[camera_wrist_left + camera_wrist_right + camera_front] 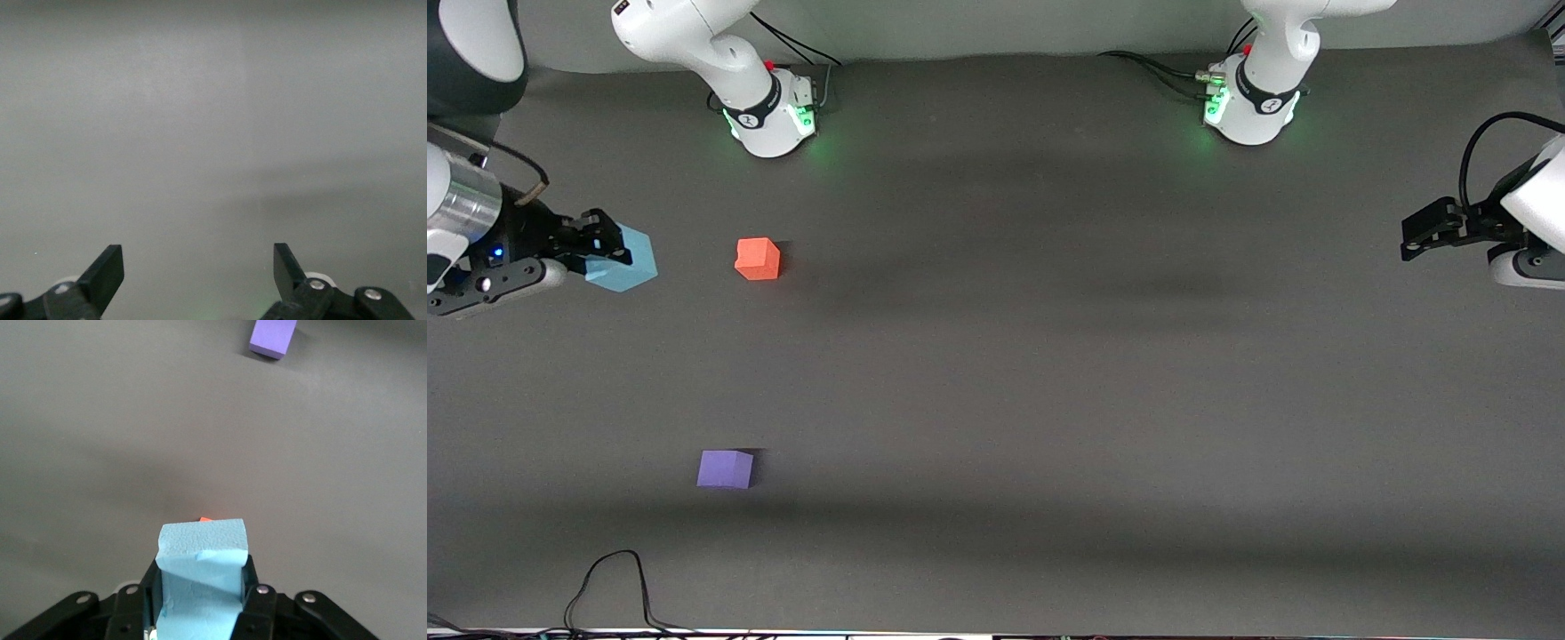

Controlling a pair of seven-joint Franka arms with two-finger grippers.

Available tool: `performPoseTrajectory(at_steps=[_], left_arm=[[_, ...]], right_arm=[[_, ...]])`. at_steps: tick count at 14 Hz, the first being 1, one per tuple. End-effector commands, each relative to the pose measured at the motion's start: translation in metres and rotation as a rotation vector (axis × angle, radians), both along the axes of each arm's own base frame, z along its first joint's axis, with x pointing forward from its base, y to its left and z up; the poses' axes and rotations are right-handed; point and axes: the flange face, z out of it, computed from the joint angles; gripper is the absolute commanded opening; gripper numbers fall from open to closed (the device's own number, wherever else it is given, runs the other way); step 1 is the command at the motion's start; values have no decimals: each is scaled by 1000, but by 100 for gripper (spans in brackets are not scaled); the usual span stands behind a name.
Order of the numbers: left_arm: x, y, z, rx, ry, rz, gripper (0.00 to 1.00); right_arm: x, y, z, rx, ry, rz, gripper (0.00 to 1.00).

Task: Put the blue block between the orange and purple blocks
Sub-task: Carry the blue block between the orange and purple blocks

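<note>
Robotics laboratory. Two white arm bases [769,111] are bolted to a dark matte table [1049,356]. Loose cables [618,591] trail at its near edge.

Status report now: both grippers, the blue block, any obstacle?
Right gripper shut on blue block, near orange block. Left gripper open, waiting. Gap toward purple block unobstructed.

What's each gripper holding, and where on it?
Right gripper clamps the blue block on two opposite side faces. Left gripper is open, holding nothing.
</note>
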Motion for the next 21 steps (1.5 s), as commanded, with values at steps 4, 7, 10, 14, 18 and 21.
performPoseTrajectory(at_steps=[4, 7, 10, 14, 18, 21], left_arm=[[-9, -2, 2, -17, -3, 0, 100], [-9, -2, 0, -17, 2, 0, 100], [-9, 0, 0, -17, 2, 3, 100], [-9, -2, -1, -16, 11, 9, 100], [-8, -2, -1, -19, 4, 12, 100], [-6, -2, -2, -19, 2, 13, 100]], right_arm=[[0, 11, -134, -28, -66, -12, 0], [12, 21, -197, 1, -11, -89, 0], [14, 15, -239, -35, -24, -79, 0], [21, -8, -277, -7, -41, -69, 0], [21, -34, -324, 128, -39, -111, 0], [26, -33, -334, 116, -31, -120, 0]])
